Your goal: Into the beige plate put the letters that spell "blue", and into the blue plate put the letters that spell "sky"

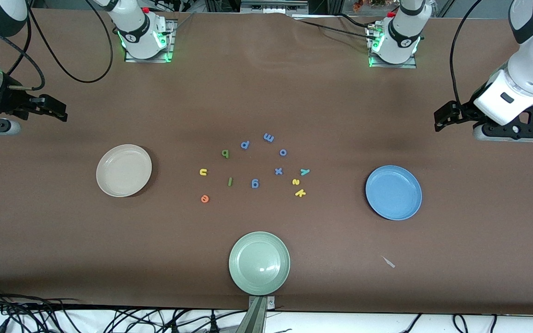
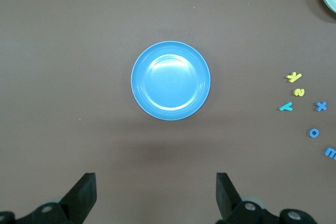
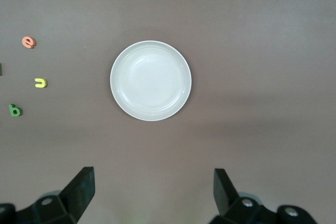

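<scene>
Letters for "blue" and "sky" all lie on the brown table (image 1: 63, 259) between our two grippers, none in a plate. Our left gripper (image 2: 156, 195) hangs with its fingers spread wide and empty over bare table at the left arm's end, and the blue plate (image 2: 170, 81) lies empty close by. Our right gripper (image 3: 153, 191) is likewise wide apart and empty over the right arm's end, with the empty beige plate (image 3: 150, 80) close by. Nearest the beige plate we see the yellow u (image 1: 203, 172), orange e (image 1: 205, 199), dark green l (image 1: 230, 181) and light green b (image 1: 225, 153). Toward the blue plate sit the teal y (image 1: 304, 172), yellow s (image 1: 295, 181) and yellow k (image 1: 300, 193). Blue-purple letters (image 1: 255, 183) lie between the two groups, and a pale green plate (image 1: 259, 262) is nearest the front camera.
</scene>
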Available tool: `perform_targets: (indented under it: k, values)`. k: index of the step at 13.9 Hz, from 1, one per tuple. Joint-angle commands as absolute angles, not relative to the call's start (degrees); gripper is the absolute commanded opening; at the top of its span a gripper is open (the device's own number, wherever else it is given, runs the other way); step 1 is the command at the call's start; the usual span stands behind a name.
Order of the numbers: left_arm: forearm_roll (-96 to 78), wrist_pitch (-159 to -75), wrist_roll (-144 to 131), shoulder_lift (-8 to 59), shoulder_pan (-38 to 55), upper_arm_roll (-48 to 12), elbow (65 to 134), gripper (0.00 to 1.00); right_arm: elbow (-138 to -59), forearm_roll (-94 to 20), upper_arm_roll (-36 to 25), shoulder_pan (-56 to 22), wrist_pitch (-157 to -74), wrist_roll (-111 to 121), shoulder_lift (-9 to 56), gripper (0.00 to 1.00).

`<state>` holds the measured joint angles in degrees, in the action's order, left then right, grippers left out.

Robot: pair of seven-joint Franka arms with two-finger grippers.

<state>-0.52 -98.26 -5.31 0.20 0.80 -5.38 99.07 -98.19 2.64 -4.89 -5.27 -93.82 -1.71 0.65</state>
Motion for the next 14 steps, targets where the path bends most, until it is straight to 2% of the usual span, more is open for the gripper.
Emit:
perform_targets:
  k: [1,9,14]
  values:
    - [-0.7,-98.3,-4.8,-0.4,0.6,-5.5,99.2,1.0,-97.3,3.0,-4.8,-5.1,-94.6,-2.1,1.8,1.0]
    - [-0.7,-98.3,-4.8,-0.4,0.6,-5.5,99.2,1.0,-96.1,1.6,-4.3,-11.2,-98.6,-3.5,11.7,1.0]
    - [-0.7,-98.3,-4.8,-0.4,0.6,-5.5,99.2,1.0,-96.1,-0.5,-3.6,-14.6,-108.2,-11.4,18.4,1.0]
